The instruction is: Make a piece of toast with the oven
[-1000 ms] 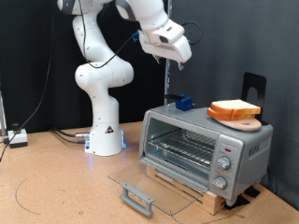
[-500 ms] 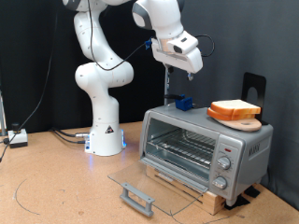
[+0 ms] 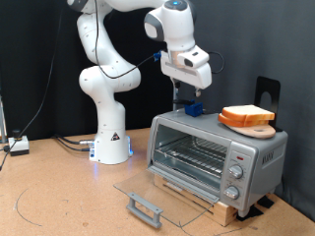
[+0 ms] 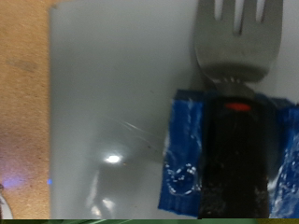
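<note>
Tool (image 3: pixel 180 87) hung above oven (image 3: pixel 217 155), open and empty above a fork (image 4: pixel 236 37) with blue-taped handle, tines over the silver top, two stacked slices of bread (image 3: pixel 245 114) at 3 o'clock on wooden board (image 3: pixel 258 128), glass door (image 3: pixel 153 190) dropped open onto surface (image 3: pixel 59 197).

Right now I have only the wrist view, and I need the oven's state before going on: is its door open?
Observer: Yes. The oven has its glass door folded down flat, and the wire rack holds no bread.
Operator: Where is the bread?
Observer: Two stacked slices of bread lie on a wooden board on the oven's top, toward the exterior view's right.
Operator: And the hand?
Observer: The hand hangs above the oven's top, near its left end in the exterior view.
</note>
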Motion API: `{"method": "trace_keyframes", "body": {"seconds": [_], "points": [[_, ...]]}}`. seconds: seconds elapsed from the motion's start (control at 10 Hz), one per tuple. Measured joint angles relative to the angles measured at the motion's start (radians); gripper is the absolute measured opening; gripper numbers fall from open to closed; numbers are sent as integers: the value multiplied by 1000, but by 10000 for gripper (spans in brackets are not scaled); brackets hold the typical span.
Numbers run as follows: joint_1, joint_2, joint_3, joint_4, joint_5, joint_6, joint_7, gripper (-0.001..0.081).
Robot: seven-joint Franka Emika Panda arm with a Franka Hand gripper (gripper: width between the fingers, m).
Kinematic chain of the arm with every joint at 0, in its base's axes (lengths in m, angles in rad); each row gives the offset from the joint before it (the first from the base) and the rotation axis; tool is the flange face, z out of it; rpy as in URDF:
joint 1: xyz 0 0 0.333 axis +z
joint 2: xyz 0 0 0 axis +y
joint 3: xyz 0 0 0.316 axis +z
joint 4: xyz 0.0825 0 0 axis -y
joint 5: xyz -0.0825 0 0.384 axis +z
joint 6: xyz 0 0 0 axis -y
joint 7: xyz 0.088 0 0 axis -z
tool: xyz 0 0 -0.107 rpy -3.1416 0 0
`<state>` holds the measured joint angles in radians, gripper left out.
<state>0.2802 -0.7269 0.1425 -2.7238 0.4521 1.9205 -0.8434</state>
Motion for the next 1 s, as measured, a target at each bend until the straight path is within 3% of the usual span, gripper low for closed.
{"method": "trace_keyframes", "body": {"seconds": [0.4, 1.0], "points": [[5, 7, 12, -86, 38, 129, -17, 809], [39, 79, 29, -92, 130, 258, -75, 809]]}}
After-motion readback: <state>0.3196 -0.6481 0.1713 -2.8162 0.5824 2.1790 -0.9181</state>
